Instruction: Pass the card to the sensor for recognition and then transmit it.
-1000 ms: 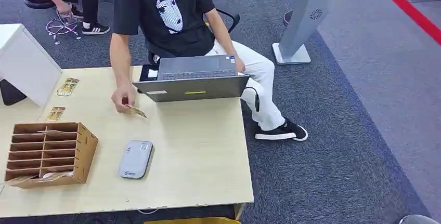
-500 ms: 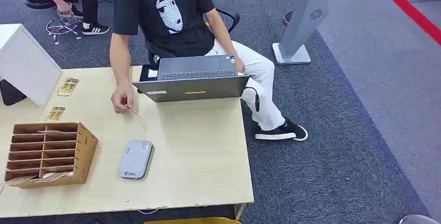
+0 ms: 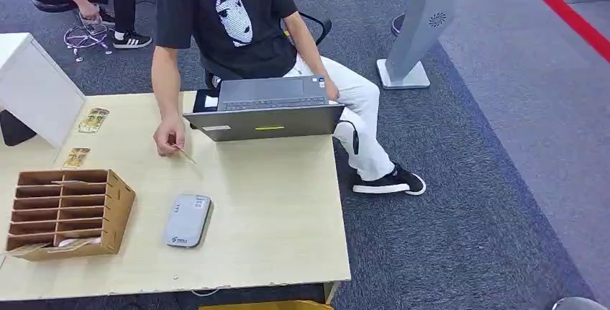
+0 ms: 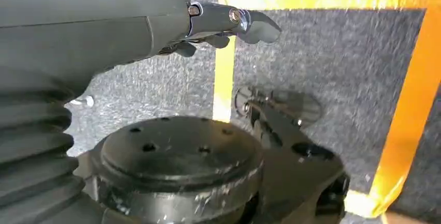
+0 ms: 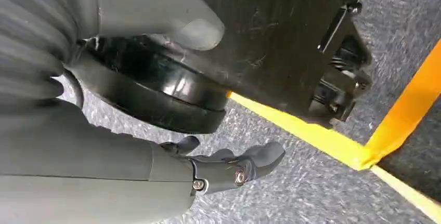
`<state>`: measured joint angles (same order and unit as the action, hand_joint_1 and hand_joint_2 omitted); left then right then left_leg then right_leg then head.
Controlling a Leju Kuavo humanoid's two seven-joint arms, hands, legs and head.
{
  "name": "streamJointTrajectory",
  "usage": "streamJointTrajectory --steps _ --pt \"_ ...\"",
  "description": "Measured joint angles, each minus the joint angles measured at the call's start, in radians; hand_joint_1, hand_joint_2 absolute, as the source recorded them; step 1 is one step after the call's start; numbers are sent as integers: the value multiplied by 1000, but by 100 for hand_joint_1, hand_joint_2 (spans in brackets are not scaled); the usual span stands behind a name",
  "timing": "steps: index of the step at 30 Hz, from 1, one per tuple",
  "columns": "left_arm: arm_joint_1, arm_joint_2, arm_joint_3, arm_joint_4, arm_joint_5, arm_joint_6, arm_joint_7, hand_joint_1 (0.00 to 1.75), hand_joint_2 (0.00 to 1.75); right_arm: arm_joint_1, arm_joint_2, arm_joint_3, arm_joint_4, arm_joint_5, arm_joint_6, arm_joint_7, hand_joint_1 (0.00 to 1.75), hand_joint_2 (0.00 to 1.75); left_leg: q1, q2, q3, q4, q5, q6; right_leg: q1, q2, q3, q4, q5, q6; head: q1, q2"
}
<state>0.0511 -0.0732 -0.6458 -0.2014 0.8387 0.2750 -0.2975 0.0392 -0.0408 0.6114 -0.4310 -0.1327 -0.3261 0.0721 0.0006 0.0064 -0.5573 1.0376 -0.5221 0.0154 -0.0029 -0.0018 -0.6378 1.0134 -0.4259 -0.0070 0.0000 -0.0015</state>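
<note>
Sitting at the near left corner of the wooden worktop (image 3: 273, 209), a brown slotted card organizer (image 3: 68, 213) held what looked like a card or two in its bottom slots; contents too small to tell more. A grey card sensor (image 3: 187, 220) lay flat just right of the organizer, apart from it. Two more cards (image 3: 93, 119) (image 3: 76, 157) lay flat on the worktop's left side behind the organizer, near a white box (image 3: 36, 87) at the left edge.

The task card (image 3: 185, 154) was pinched in a person's hand (image 3: 169, 137), tilted, its lower edge near or touching the worktop just left of a grey laptop (image 3: 266, 112) at the far edge. The person sat behind the laptop on a chair. Open worktop lay between the card and the sensor, and across the whole right half up to the right edge. Grey carpet (image 3: 489, 152) ran right of the worktop, with a grey kiosk stand (image 3: 421, 26) farther off.

Both robot arms hung down over carpet with yellow floor tape (image 4: 411, 104). The left hand (image 4: 229, 24) held nothing, fingers loosely extended. The right hand (image 5: 229, 167) likewise held nothing, fingers apart and slightly curled.
</note>
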Motion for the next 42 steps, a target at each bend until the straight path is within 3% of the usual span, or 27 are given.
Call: streamJointTrajectory --steps 9,18,30,34,38,42 --pt "-70 2 -135 57 218 73 -132 0 175 -18 -2 145 -13 -34 -82 21 0 175 0 0 0 0 0 0 0 0 0 0 0 0 0 0" --pt "-197 27 -278 105 446 130 -254 0 175 -36 -16 279 -33 -68 -159 45 0 175 0 0 0 0 1 0 0 0 0 0 1 0 0 0" --pt "-307 57 -435 158 717 212 -394 0 175 -47 -43 419 -77 -123 -259 79 0 175 0 0 0 0 1 -1 0 0 0 0 1 -1 0 0" --pt "-293 51 -444 164 706 217 -399 0 175 -49 -48 436 -85 -134 -270 84 0 175 0 0 0 0 1 0 0 0 0 0 1 0 0 0" --pt "-225 38 -419 145 582 259 -399 0 175 -52 -54 455 -95 -153 -277 95 0 175 0 2 1 0 0 1 0 2 0 0 1 0 0 0" --pt "-120 51 -343 27 441 378 -400 0 175 -54 -56 464 -95 -159 -278 92 0 175 -1 3 1 0 -2 2 0 2 0 0 -1 2 0 0"
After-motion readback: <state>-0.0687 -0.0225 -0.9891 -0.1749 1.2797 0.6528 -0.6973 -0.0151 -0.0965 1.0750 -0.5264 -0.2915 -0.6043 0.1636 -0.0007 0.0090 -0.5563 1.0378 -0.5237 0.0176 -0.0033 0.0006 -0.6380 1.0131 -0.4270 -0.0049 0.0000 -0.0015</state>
